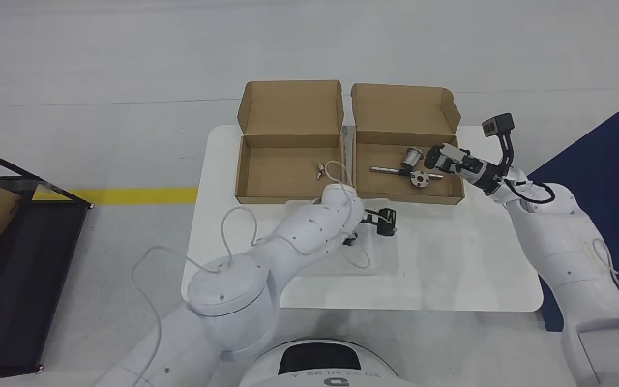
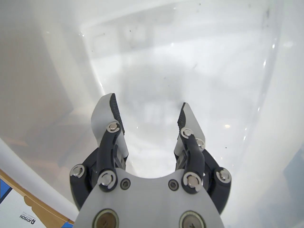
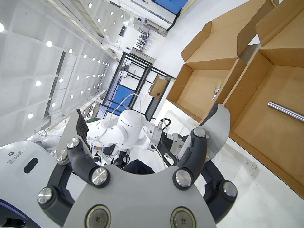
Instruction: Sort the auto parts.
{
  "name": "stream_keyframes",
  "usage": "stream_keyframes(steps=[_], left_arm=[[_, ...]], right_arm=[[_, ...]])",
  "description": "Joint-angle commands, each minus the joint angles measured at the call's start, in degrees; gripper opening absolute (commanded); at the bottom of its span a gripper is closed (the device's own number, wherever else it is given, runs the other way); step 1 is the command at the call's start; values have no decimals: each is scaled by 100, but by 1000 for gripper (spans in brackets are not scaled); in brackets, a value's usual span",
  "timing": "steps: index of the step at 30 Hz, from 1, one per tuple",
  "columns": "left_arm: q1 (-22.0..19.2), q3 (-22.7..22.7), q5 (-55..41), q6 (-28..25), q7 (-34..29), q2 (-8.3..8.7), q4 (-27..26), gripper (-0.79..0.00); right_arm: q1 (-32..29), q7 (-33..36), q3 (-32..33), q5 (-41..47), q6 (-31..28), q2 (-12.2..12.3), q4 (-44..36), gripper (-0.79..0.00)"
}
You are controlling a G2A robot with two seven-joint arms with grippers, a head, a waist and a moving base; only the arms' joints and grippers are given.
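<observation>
From above, two open cardboard boxes stand side by side at the far edge of the white surface [image 1: 464, 261]. The left box [image 1: 276, 176] holds one small part [image 1: 320, 171]. The right box [image 1: 379, 153] holds a metal rod [image 1: 389, 169] and two round parts [image 1: 413, 156]. The right gripper [image 1: 437, 158] hangs over the right end of that box, just beside the round parts; whether it touches them I cannot tell. The left gripper [image 1: 388, 221] is low over the surface in front of the right box. In the left wrist view, the left gripper [image 2: 149, 112] has its fingers [image 2: 116, 112] spread apart with nothing between them, over an empty clear plastic bin. In the right wrist view, the right gripper [image 3: 149, 117] has its fingers [image 3: 219, 119] wide apart and empty. Past them the rod [image 3: 285, 111] lies on the floor of the right box [image 3: 261, 131], and the small part [image 3: 216, 90] lies in the left box [image 3: 197, 86] close to the wall between the two.
</observation>
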Motion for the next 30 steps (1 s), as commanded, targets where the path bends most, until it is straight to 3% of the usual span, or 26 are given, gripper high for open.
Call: stream_keyframes(steps=[1,8,17,23,30], left_arm=[[16,-11,20,85,-10,16,4,-397],[60,-50,94,345,-42,64,-146,-394],[-40,-175,116,201,595,272,-208,-397],[-15,-268,131,508,370,392,-365,-406],[19,-376,73,352,146,495,-558,-425]], right_arm=[[0,0,0,0,0,0,0,0],[0,0,0,0,0,0,0,0],[0,0,0,0,0,0,0,0],[0,0,0,0,0,0,0,0],[0,0,0,0,0,0,0,0]])
